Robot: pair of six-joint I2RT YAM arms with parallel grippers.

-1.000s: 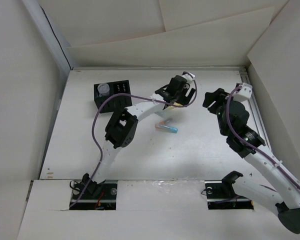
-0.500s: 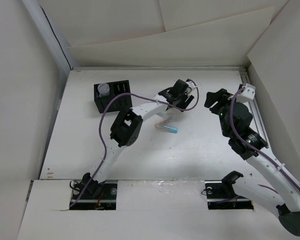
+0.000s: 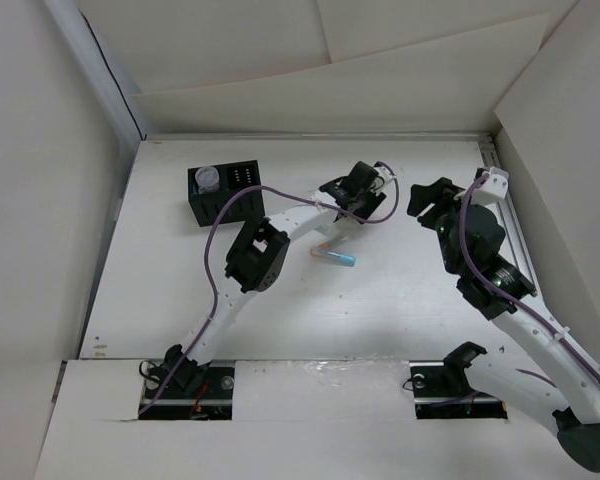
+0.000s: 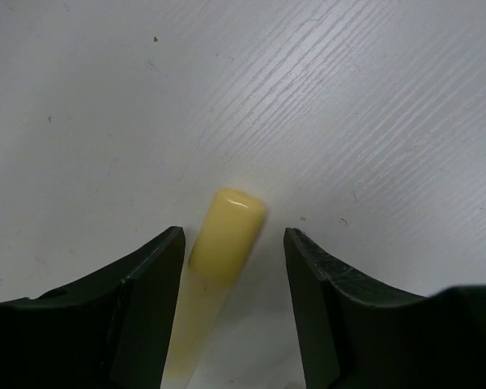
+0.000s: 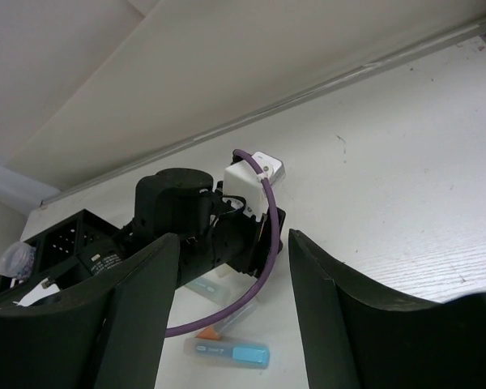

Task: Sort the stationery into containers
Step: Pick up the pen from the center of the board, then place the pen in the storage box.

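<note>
1. Overhead: the black organizer [image 3: 230, 207] stands at the far left of the table [image 3: 160, 290], with a round greyish piece [image 3: 209, 177] in its back-left compartment. A clear stick with blue end [image 3: 336, 257] lies on the table near the middle, well apart from the organizer. The left gripper [image 3: 355, 195] points down at the table just beyond that stick. The right gripper [image 3: 427, 200] stands to its right, not touching it.
2. Left wrist: a yellow stick [image 4: 225, 235] lies flat on the table between the two fingers [image 4: 150, 300], rounded end pointing away. The jaws are parted and straddle it, not clamped. Bare table shows at the stick's right side. On the left its lower length runs close to the finger; contact cannot be told.
3. Right wrist: the right gripper's fingers [image 5: 138, 316] are spread wide with nothing between them. Beyond them are the left gripper with its purple cable [image 5: 259, 267], the blue-ended stick on the table below it, and the organizer at the left edge.
</note>
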